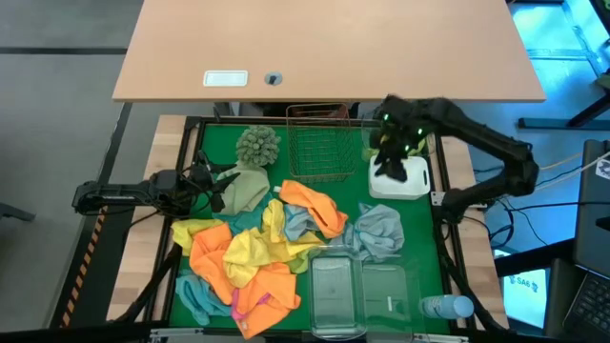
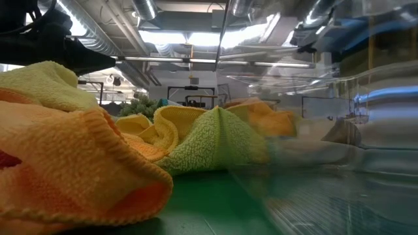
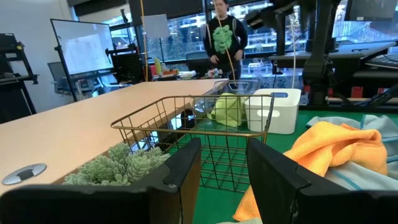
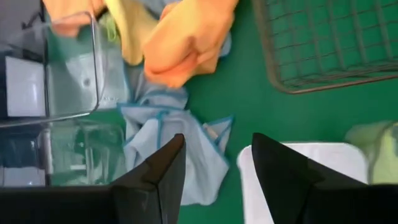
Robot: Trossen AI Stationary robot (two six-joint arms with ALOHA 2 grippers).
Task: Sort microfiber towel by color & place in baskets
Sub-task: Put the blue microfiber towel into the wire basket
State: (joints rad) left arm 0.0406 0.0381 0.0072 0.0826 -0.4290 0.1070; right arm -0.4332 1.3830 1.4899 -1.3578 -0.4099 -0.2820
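Towels (image 1: 257,257) are mostly found unsorted, heaped mid-bench on the green mat. One lime towel (image 4: 376,149) is seen in a clear tub behind the white tray (image 1: 412,176). The right hand (image 1: 391,162), open and empty, hangs above that tray. The left hand (image 1: 212,183), part open, holds nothing. The wire basket (image 1: 324,143) and other clear tubs (image 1: 357,291) appear unfilled.

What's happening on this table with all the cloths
Two robot arms are sorting coloured towels into containers. The right gripper hangs open over the white tray with nothing between its fingers; a lime green towel already lies in a clear tub behind that tray. The left gripper waits open and empty at the left, near the shaggy green ball. The wire basket and other clear tubs look empty, and a pile of orange, yellow and blue towels is still unsorted.
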